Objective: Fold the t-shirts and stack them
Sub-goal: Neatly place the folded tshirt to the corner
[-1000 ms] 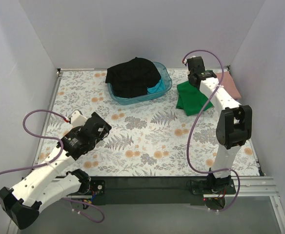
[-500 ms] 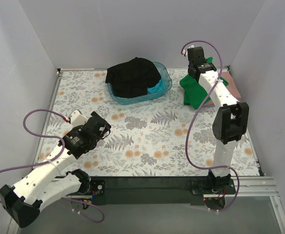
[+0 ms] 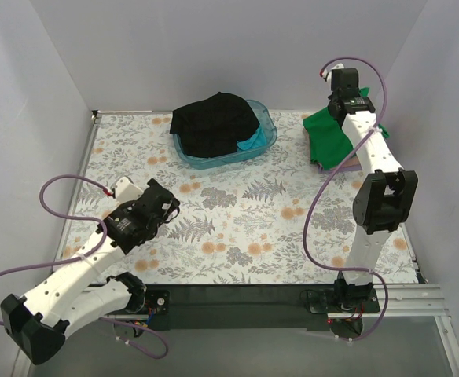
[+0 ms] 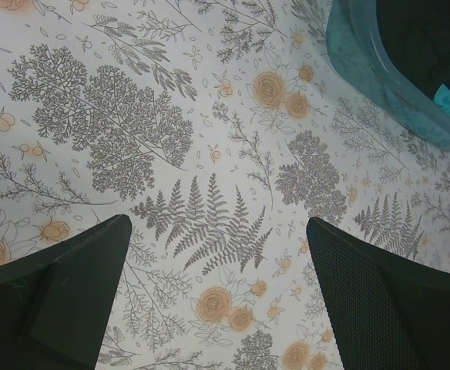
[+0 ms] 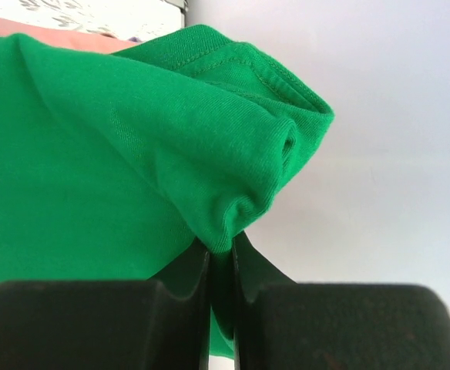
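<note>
The bright green t-shirt (image 3: pixel 327 135) hangs folded at the far right, over the dusty pink t-shirt (image 3: pixel 356 161). My right gripper (image 3: pixel 341 106) is shut on a bunched edge of the green t-shirt (image 5: pixel 132 154) and holds it up near the back wall. A strip of the pink t-shirt (image 5: pixel 48 35) shows above it in the right wrist view. A black t-shirt (image 3: pixel 214 122) and a turquoise one (image 3: pixel 252 140) lie in the blue tub (image 3: pixel 265 129). My left gripper (image 3: pixel 163 204) is open and empty above the floral cover (image 4: pixel 209 154). An edge of a lilac t-shirt shows under the pink one.
The translucent blue tub stands at the back middle; its corner shows in the left wrist view (image 4: pixel 379 85). White walls close in the back and both sides. The right arm's purple cable (image 3: pixel 320 196) loops over the right part of the table.
My right gripper has carried the green t-shirt up and to the right, from the table towards the back right corner, over the pink one. The left arm has barely moved.
</note>
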Tool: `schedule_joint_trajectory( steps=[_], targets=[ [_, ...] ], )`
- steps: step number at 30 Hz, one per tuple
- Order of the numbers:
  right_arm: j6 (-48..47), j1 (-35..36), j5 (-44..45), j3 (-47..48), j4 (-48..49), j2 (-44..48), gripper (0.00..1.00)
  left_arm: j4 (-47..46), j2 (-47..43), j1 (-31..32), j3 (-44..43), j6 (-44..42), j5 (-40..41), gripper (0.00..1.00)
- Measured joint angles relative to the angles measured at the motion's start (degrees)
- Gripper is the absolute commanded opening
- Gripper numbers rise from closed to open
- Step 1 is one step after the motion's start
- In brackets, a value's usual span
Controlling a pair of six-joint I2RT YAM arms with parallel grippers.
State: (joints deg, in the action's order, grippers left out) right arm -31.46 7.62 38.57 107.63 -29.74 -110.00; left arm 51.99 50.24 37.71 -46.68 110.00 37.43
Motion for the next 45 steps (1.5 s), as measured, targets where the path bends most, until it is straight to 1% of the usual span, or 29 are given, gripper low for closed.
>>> schedule_joint_trajectory(
  steps=[5, 11, 18, 21, 24, 26, 27, 28, 30, 31, 32, 36, 39, 42, 45],
  targets=[
    [1.2, -2.5, -2.8, 0.3, 1.3, -1.1, 0.01, -0.1, 2.1, 0.0, 0.0, 0.2, 0.5, 0.98],
    [3.9, -2.4, -2.3, 0.0, 3.8, -1.1, 0.01, -0.1, 4.1, 0.0, 0.0, 0.2, 1.0, 0.98],
    [6.5, -2.2, -0.4, -6.2, 9.7, -1.0, 0.01, -0.2, 5.2, 0.0, 0.0, 0.2, 0.9, 0.98],
    [7.3, -2.3, 2.0, -6.5, 11.1, -2.9, 0.01, -0.3, 5.2, 0.0, -0.1, 0.1, 0.9, 0.98],
    [8.7, -2.8, 4.6, -4.3, 12.6, -7.0, 0.01, -0.7, 5.4, 0.0, -0.2, 0.0, 0.9, 0.98],
    [9.6, -3.5, 5.6, -2.4, 13.2, -10.1, 0.04, -0.8, 5.8, 0.0, -0.3, 0.0, 0.9, 0.98],
    [10.1, -4.0, 5.9, -1.4, 13.4, -11.8, 0.09, -0.8, 6.1, 0.0, -0.3, 0.0, 0.9, 0.98],
    [10.4, -4.5, 6.2, -0.4, 13.4, -13.4, 0.32, -0.8, 6.4, -0.1, -0.4, 0.0, 0.9, 0.98],
    [11.4, -5.5, 6.6, 1.0, 13.6, -16.0, 0.61, -0.8, 7.0, -0.1, -0.8, 0.0, 1.0, 0.98],
    [11.9, -6.0, 6.7, 1.7, 13.7, -17.1, 0.92, -0.7, 7.4, -0.1, -1.0, 0.0, 1.0, 0.98],
    [12.3, -6.4, 7.0, 2.3, 13.9, -17.9, 0.98, -0.8, 7.7, -0.1, -1.3, 0.0, 1.0, 0.98],
    [12.5, -7.5, 8.0, 2.7, 13.9, -18.6, 0.98, -0.8, 8.8, -0.1, -2.2, 0.0, 1.0, 0.98],
    [15.0, -7.5, 6.4, 1.8, 13.6, -17.1, 0.99, -0.7, 9.3, -0.1, -2.7, -0.1, 0.9, 0.98],
    [19.4, -7.5, 0.4, -4.5, 12.5, -10.7, 0.98, -0.4, 9.6, -0.1, -3.5, 0.0, 0.6, 0.98],
    [25.9, -7.3, -8.7, -13.3, 11.9, -0.3, 0.98, 0.3, 9.6, -0.1, -4.9, -0.1, -0.4, 0.98]
  ],
)
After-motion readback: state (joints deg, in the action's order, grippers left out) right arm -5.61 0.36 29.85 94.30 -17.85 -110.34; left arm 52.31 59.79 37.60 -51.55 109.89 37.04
